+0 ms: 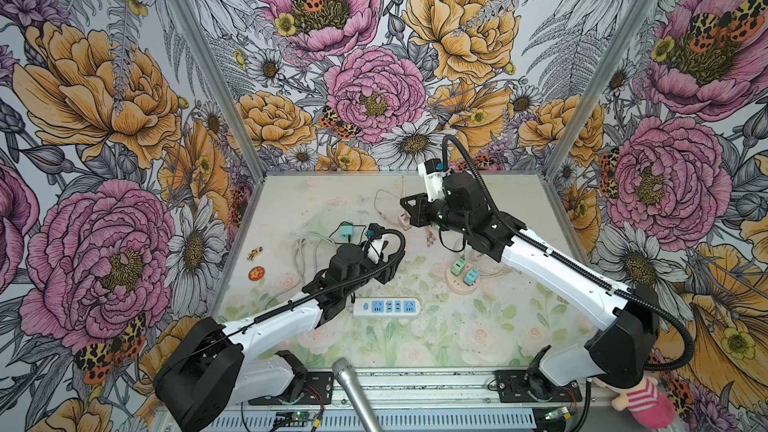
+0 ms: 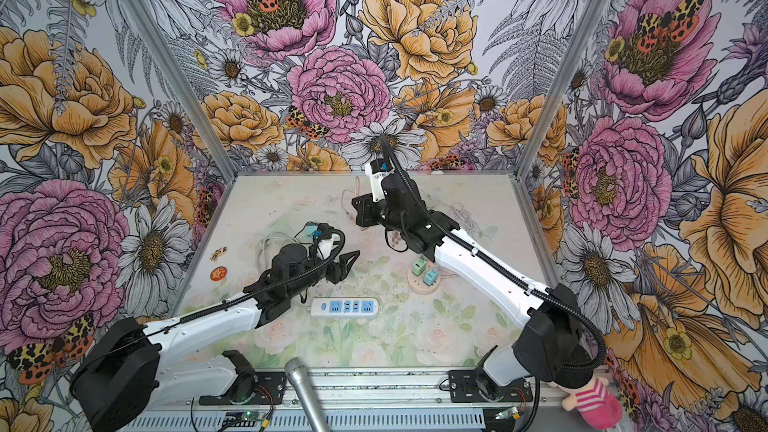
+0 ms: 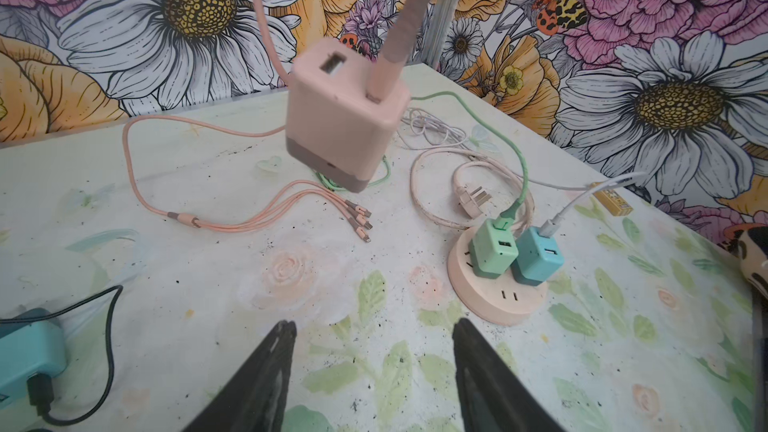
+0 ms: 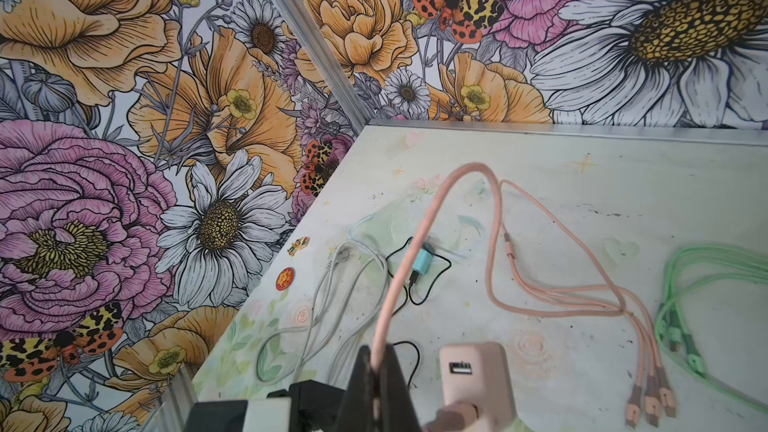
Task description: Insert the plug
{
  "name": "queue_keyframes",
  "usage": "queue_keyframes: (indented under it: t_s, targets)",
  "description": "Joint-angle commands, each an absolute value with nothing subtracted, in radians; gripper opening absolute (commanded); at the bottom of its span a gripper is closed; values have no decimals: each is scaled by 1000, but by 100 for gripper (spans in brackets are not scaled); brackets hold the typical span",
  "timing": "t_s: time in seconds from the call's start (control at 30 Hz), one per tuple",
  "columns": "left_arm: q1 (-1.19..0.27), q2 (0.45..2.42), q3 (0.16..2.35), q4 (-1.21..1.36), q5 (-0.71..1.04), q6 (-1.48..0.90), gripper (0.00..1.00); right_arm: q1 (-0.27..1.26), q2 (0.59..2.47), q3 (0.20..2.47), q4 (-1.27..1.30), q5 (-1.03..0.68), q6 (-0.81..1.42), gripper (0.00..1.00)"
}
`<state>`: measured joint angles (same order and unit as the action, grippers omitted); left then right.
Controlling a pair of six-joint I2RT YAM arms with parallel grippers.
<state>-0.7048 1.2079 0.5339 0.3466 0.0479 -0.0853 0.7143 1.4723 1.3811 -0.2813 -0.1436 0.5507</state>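
A pink plug, a square charger block, hangs tilted above the table from its pink cable. My right gripper is shut on that pink cable just above the plug; in a top view the plug dangles under the gripper at the back middle. A round pink socket lies on the table with a green charger and a teal charger plugged in. My left gripper is open and empty, well above the table short of the socket.
A white power strip lies near the front middle. A teal charger with a black lead and coiled white cables sit at the left. Green cable loops behind the socket. A microphone pokes in at the front edge.
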Motion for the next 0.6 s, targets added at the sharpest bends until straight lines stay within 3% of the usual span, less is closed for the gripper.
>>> queue_keyframes:
  t_s: [0.0, 0.57]
  targets:
    - [-715, 1222, 579, 426, 76, -28, 63, 725, 1436, 1378, -269, -143, 572, 0]
    - [-726, 1360, 680, 535, 115, 66, 61, 740, 1404, 1361, -269, -167, 615, 0]
